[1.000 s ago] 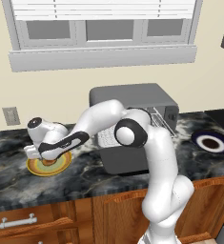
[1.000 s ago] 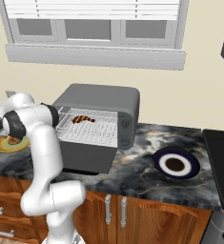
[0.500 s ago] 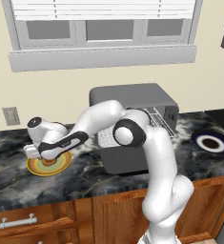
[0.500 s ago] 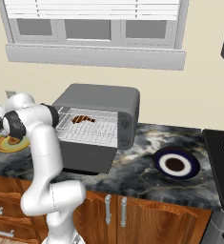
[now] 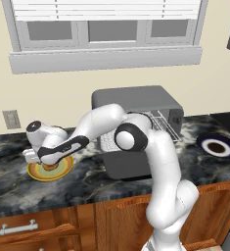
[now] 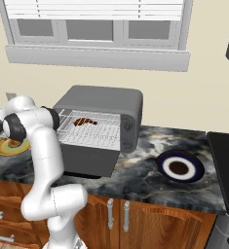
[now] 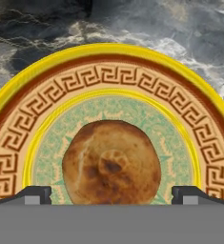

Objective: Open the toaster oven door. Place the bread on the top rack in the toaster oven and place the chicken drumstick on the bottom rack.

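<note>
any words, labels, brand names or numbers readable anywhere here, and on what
None can be read.
The yellow-rimmed plate under the bread carries a key-pattern band, not letters.
The toaster oven has small knobs on its right panel; any marks there are too small to read.
The dark plate is unlettered.

Chicken drumstick [image 6: 85, 121] inside toaster oven [image 6: 102, 104]
</note>
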